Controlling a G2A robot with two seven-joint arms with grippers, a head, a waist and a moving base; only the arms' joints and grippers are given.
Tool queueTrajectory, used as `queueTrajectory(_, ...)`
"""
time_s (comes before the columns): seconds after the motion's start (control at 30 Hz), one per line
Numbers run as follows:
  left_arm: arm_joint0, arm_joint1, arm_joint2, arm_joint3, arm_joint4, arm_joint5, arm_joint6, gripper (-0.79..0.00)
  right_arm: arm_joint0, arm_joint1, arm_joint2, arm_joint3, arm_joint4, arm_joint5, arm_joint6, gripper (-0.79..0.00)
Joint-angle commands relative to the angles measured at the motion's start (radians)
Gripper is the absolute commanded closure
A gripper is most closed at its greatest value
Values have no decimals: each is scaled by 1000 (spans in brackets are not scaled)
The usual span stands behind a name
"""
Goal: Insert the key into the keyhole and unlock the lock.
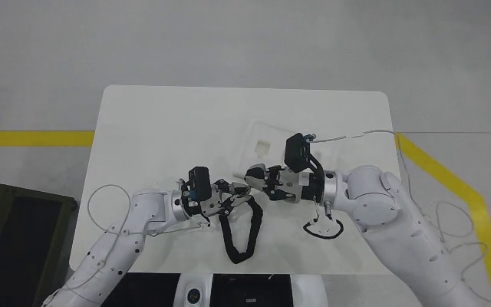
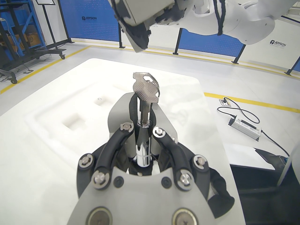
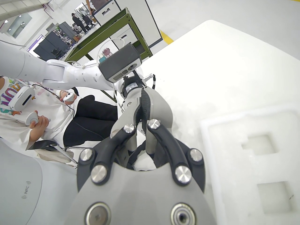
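The key [image 2: 145, 90] stands in the keyhole [image 2: 144, 123] of the chrome lock [image 2: 143, 146], mid-frame. We judge it stiff, thin and slick, best pinched across its flat textured head. Our left gripper [image 2: 141, 111] fingers clamp the lock. The right gripper [image 3: 142, 94] fingers press together, holding nothing we can see.

Silver key [image 2: 145, 90] stands inserted in chrome lock [image 2: 143, 148].

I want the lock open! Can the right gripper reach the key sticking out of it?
Probably yes. The key stands bare out of the lock in the left gripper; the right gripper hangs nearby, nothing between, but it looks shut.
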State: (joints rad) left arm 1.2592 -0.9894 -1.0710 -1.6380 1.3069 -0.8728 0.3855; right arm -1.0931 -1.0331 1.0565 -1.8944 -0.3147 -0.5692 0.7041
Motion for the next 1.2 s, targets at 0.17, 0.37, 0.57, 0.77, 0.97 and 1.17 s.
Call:
queueTrajectory(0.17, -4, -2, -4, -1, -1, -6, 4, 0, 20, -6, -37, -2, -9, 12, 22, 0)
queueTrajectory(0.37, -4, -3, -9, 9, 3, -9, 6, 0, 12, 3, 21, -29, -9, 15, 21, -145)
queueTrajectory(0.57, -1, -2, -26, 6, 1, -9, 11, 0, -26, 17, 65, -31, -49, 71, 93, -308)
queueTrajectory(0.77, 10, 3, -59, -30, -7, -18, 14, 0, -40, 20, 37, -21, -78, 144, 170, -650)
queueTrajectory(0.97, 20, 3, -62, -72, -10, -31, 4, 0, 5, 6, -34, -5, -122, 172, 175, -699)
queueTrajectory(1.17, 15, 0, -54, -70, -16, -30, -5, 0, 46, -5, -87, 2, -184, 164, 167, -357)
